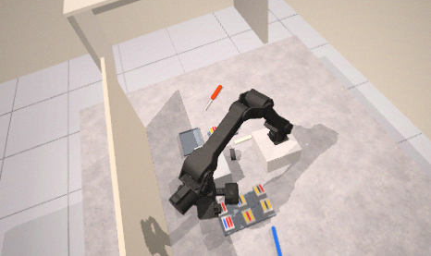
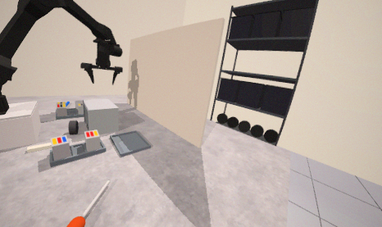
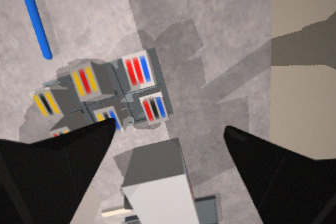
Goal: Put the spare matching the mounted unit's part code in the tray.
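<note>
My gripper (image 1: 278,137) (image 2: 102,72) (image 3: 171,127) is open and empty. It hangs high above a white block (image 1: 277,153) (image 2: 101,115) (image 3: 162,197). A dark rack (image 1: 255,200) (image 2: 69,112) holds several spare blocks with striped colour codes. In the wrist view I see a red-red-blue spare (image 3: 138,70), a yellow-red-yellow spare (image 3: 85,82), a yellow-black-yellow spare (image 3: 46,103) and a red-black-blue spare (image 3: 154,108). The grey tray (image 1: 190,142) (image 2: 130,143) lies empty on the floor. A grey holder (image 2: 78,152) beside it carries two labelled units (image 2: 60,141) (image 2: 92,133); my arm mostly hides it in the top view.
An orange-handled screwdriver (image 1: 214,97) (image 2: 88,211), a blue pen (image 1: 276,239) (image 3: 38,27), a cream stick (image 1: 242,140) and a black cylinder (image 1: 233,153) (image 2: 74,127) lie around. A tall beige panel (image 1: 125,171) (image 2: 176,78) and a dark shelf (image 2: 262,70) stand nearby.
</note>
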Controlling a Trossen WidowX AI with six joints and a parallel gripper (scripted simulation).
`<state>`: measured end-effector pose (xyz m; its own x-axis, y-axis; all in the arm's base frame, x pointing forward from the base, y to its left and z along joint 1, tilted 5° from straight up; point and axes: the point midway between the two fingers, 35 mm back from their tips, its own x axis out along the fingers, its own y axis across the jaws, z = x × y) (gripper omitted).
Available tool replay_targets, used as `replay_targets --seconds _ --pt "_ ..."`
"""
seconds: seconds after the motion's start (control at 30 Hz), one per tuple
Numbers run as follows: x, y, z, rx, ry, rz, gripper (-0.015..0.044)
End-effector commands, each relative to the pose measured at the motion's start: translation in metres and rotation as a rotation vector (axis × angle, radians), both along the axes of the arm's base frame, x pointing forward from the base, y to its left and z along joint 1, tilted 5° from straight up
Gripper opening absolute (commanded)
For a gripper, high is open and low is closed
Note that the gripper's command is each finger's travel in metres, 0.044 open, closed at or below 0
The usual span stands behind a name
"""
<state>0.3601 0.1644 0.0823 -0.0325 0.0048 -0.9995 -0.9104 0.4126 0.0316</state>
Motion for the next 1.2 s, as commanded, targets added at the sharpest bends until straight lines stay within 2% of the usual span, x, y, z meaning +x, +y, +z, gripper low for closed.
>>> replay_targets --seconds 0.0,0.3,0.47,0.5,1.17 --pt "-0.024 0.047 -0.015 0.018 0.014 0.323 0.044" --pt "-0.024 0.047 -0.015 0.018 0.014 0.323 0.044" --pt "-0.028 0.044 -0.04 0.017 0.014 0.323 0.0309" --pt "-0.029 0.043 -0.048 0.017 0.014 0.323 0.03" --pt "-0.031 0.043 -0.068 0.017 0.014 0.323 0.03"
